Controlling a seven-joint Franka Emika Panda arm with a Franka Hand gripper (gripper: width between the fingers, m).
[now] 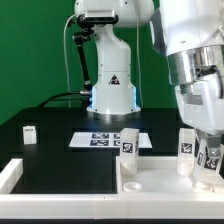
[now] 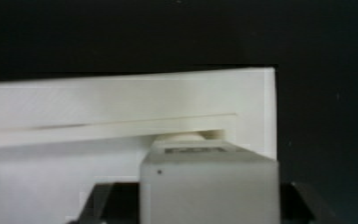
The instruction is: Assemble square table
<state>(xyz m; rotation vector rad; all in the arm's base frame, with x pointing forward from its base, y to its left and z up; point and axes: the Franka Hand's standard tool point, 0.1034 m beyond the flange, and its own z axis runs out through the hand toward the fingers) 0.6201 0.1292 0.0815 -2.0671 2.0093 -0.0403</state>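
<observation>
Black table (image 1: 60,150), green backdrop. Nearest, the square tabletop (image 1: 160,182) lies flat at the exterior view's right front. The gripper (image 1: 207,148) hangs over its right side, jaws clamped on the held leg (image 2: 202,178), long axis upright, with the slab just below and ahead. At the slab's far edge stand the corner leg (image 1: 128,143) and the second leg (image 1: 187,142). Beyond is the marker board (image 1: 100,140). The loose leg (image 1: 30,133) is well apart, leftward.

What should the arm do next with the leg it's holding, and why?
Probably let go of the leg, turn the hand and grip it again. The end effector grips it upright right at the tabletop, and the views don't show whether it is seated.
</observation>
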